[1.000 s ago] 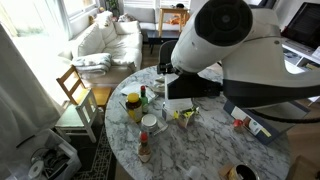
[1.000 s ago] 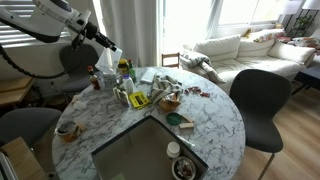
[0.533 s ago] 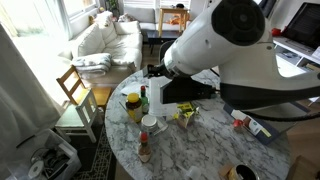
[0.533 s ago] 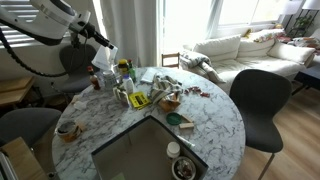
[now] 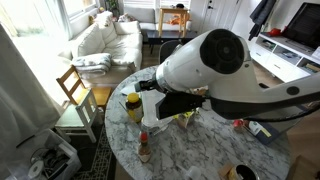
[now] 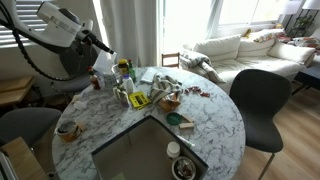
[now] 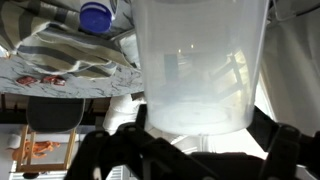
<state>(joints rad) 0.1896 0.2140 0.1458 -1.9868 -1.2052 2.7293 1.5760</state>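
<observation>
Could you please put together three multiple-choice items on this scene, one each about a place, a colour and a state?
1. In the wrist view, where is the translucent container?
A. Between the fingers of the gripper
B. Lying on the floor
C. On a sofa cushion

2. What colour is the bottle cap at the top left of the wrist view?
A. Red
B. Blue
C. Green

3. How do the gripper's jaws stand?
A. Shut tight on nothing
B. Open wide
C. Clamped on a spoon

Answers:
1 A, the container fills the gap between the two dark fingers.
2 B, the round cap is plainly blue.
3 B, the fingers stand far apart, one on each side of the container.
</observation>
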